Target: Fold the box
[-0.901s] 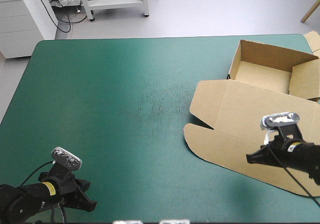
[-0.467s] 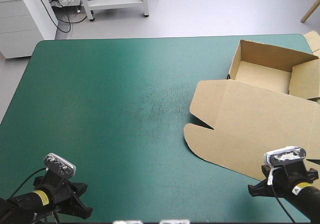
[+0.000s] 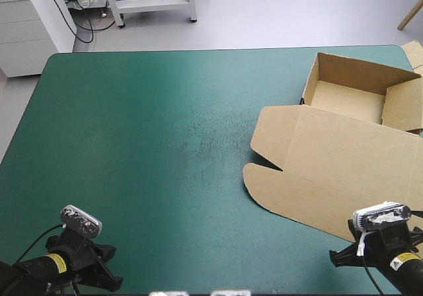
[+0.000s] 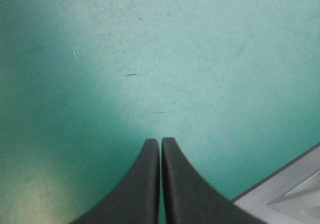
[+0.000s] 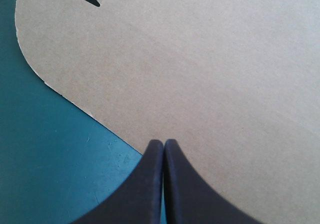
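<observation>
Only the arms have moved since the earlier frames: the box [image 3: 330, 170] lies just where it did, on the right side of the worktop [image 3: 165, 144]. Its tray [image 3: 344, 101] stands walled-up at the far right, and its lid [image 5: 200, 74] lies flat, spread toward you. Your right gripper [image 5: 163, 143], which hung over the lid earlier, has drawn back to the near right corner. Its black fingers are pressed together in one point and hold nothing, with their tips over the lid's near rounded edge, where brown board meets teal-green cover. The left gripper [image 4: 160, 140] has also eased back toward the near left corner. It too is closed and empty, over bare cover and well apart from the box.

You should expect the board to feel light and stiff. It will probably bend cleanly only along its scored lines, and it may skate across the smooth cover if you push it from the side. The lid's free near edge, just ahead of the right gripper, looks the best place to take hold (the slit [image 3: 268, 167] on its left marks where a side flap begins). The sheet lies flat on the cover, so you would likely have to open the fingers and work one under the edge. Pinch lightly; a hard squeeze off a score line could dent the board.
</observation>
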Available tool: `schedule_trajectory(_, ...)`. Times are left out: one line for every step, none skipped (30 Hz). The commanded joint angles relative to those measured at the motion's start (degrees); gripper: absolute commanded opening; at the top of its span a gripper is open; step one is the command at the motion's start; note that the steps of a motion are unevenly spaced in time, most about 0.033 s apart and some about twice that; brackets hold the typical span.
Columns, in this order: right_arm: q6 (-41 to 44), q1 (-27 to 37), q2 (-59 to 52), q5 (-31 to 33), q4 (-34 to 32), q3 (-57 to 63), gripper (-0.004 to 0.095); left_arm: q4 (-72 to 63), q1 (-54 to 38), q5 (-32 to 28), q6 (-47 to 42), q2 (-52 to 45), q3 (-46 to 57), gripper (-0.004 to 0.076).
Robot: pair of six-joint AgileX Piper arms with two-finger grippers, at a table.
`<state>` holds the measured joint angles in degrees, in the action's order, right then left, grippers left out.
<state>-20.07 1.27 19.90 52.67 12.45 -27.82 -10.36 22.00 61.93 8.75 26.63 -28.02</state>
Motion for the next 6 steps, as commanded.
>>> schedule_trajectory(-0.44,-0.14,0.44,-3.22,0.89,-1.58,-0.002,-0.41,0.4,-2.6,-0.17,0.47,-1.5,-0.0008)
schedule_trajectory(-0.44,-0.14,0.44,-3.22,0.89,-1.58,-0.002,-0.21,0.4,-2.6,-0.17,0.47,-1.5,-0.0008)
schedule_trajectory(-0.44,-0.14,0.44,-3.22,0.89,-1.58,-0.002,-0.21,0.4,-2.6,-0.17,0.47,-1.5,-0.0008)
schedule_trajectory(-0.44,-0.14,0.44,-3.22,0.89,-1.58,-0.002,-0.21,0.4,-2.6,-0.17,0.47,-1.5,-0.0008)
schedule_trajectory(-0.44,-0.14,0.44,-3.22,0.89,-1.58,-0.002,-0.63,0.4,-2.6,-0.17,0.47,-1.5,-0.0008)
schedule_trajectory(-0.44,-0.14,0.44,-3.22,0.89,-1.58,-0.002,-1.32,0.4,-2.6,-0.17,0.47,-1.5,-0.0008)
